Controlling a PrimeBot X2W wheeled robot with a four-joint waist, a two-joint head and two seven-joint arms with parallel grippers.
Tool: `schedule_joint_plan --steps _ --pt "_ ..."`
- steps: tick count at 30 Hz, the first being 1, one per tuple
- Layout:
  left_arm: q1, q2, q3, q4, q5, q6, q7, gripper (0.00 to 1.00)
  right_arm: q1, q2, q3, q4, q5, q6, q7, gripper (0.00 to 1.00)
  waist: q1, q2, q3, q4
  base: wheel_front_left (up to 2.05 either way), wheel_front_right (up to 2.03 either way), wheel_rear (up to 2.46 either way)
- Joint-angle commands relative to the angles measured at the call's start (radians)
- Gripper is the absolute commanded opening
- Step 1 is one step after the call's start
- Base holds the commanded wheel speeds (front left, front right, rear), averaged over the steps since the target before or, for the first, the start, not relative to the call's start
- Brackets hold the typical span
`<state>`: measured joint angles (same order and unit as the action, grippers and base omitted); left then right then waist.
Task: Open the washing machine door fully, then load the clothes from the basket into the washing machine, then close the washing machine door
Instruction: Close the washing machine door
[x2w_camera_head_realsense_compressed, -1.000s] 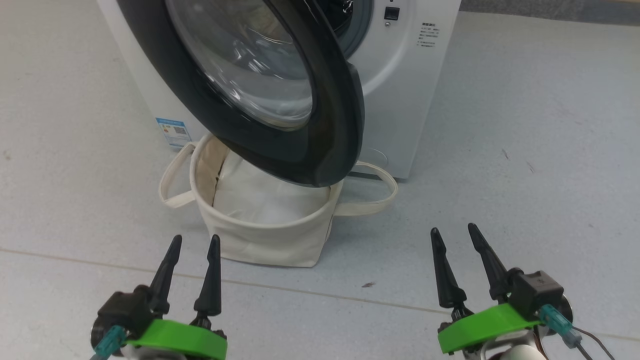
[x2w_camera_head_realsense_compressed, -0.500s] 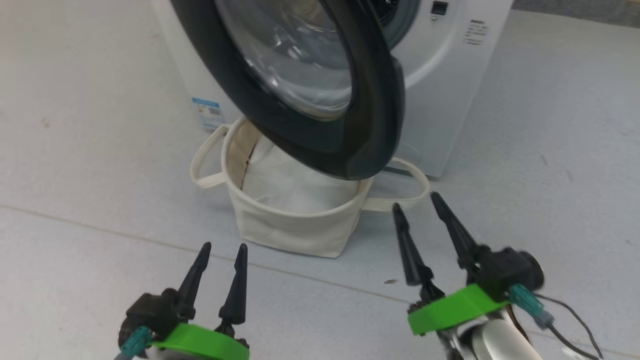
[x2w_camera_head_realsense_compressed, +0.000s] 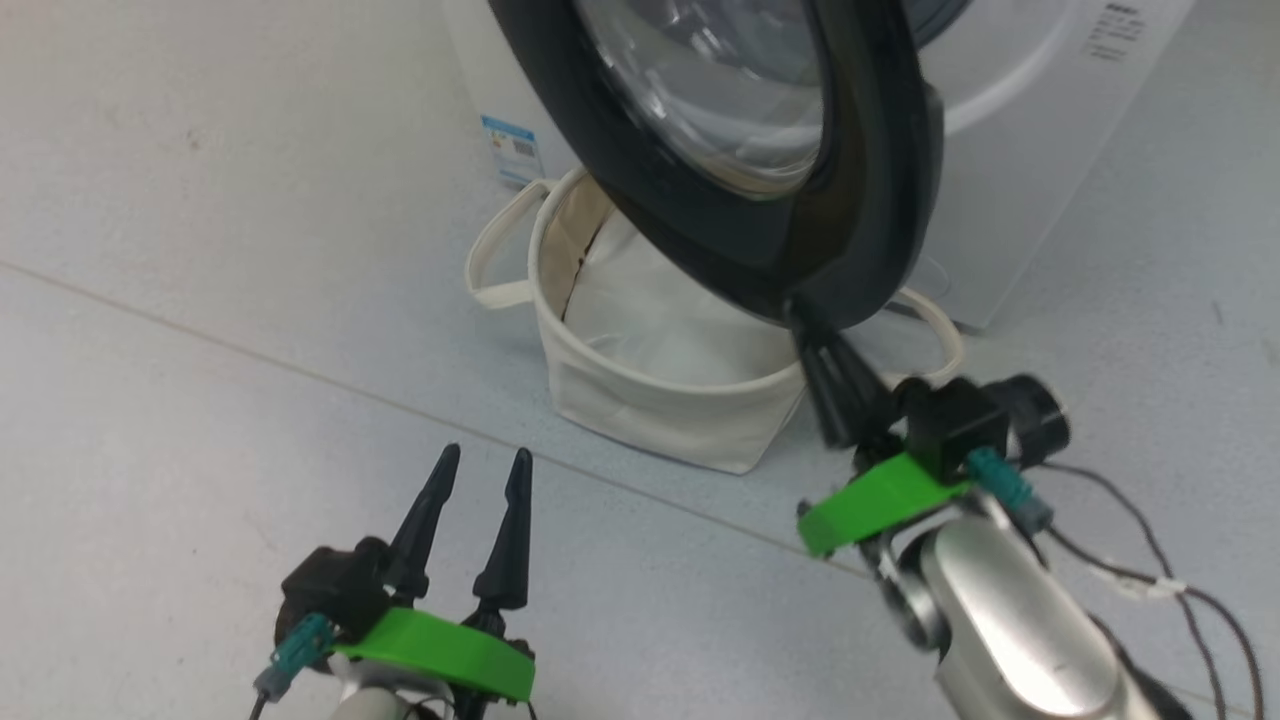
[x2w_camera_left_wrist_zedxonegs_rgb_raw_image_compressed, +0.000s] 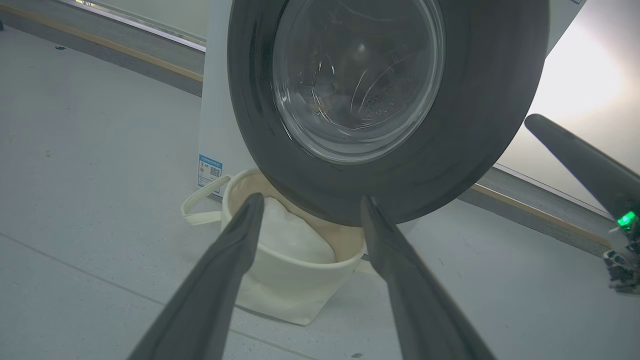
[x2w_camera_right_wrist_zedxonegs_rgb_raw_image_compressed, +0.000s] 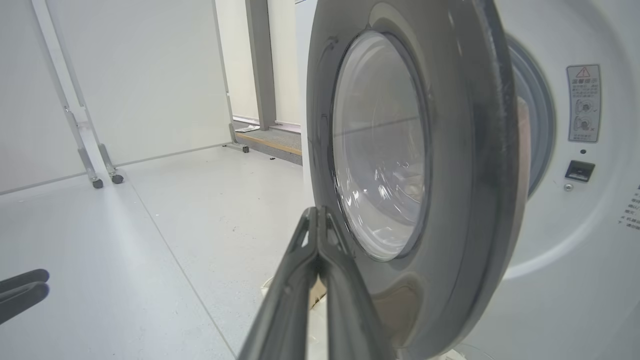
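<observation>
Washing machine door (x2w_camera_head_realsense_compressed: 730, 100) ajar — right wrist view: right jaws pressed together, empty; left jaws spread, empty.

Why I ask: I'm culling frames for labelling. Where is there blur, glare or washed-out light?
Head view: the right gripper, jaws shut, is motion-blurred by the black-ringed round glass washing machine door; the left gripper is crisp. Left wrist view: a white glow washes out the upper right. Right wrist view: the near jaws look soft, the door's glass bears reflections.
</observation>
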<state>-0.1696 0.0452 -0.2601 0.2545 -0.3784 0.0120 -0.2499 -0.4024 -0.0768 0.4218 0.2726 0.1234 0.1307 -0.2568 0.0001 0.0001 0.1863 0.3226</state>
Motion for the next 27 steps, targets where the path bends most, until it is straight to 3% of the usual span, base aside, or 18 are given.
schedule_joint_plan --steps 1,27 --pt "-0.046 0.005 0.016 -0.042 -0.007 0.011 -0.012 1.0 -0.05 0.002 -0.008 -0.013 -0.015 0.0 -0.005 0.0 -0.0001 -0.0001 0.029 0.023 0.0 0.0 0.0" --pt "-0.126 0.005 -0.068 -0.049 -0.049 0.047 -0.012 1.0 -0.314 -0.058 -0.349 0.184 -0.108 0.0 -0.005 0.0 -0.0001 -0.0001 0.172 0.044 0.0 0.0 0.0"
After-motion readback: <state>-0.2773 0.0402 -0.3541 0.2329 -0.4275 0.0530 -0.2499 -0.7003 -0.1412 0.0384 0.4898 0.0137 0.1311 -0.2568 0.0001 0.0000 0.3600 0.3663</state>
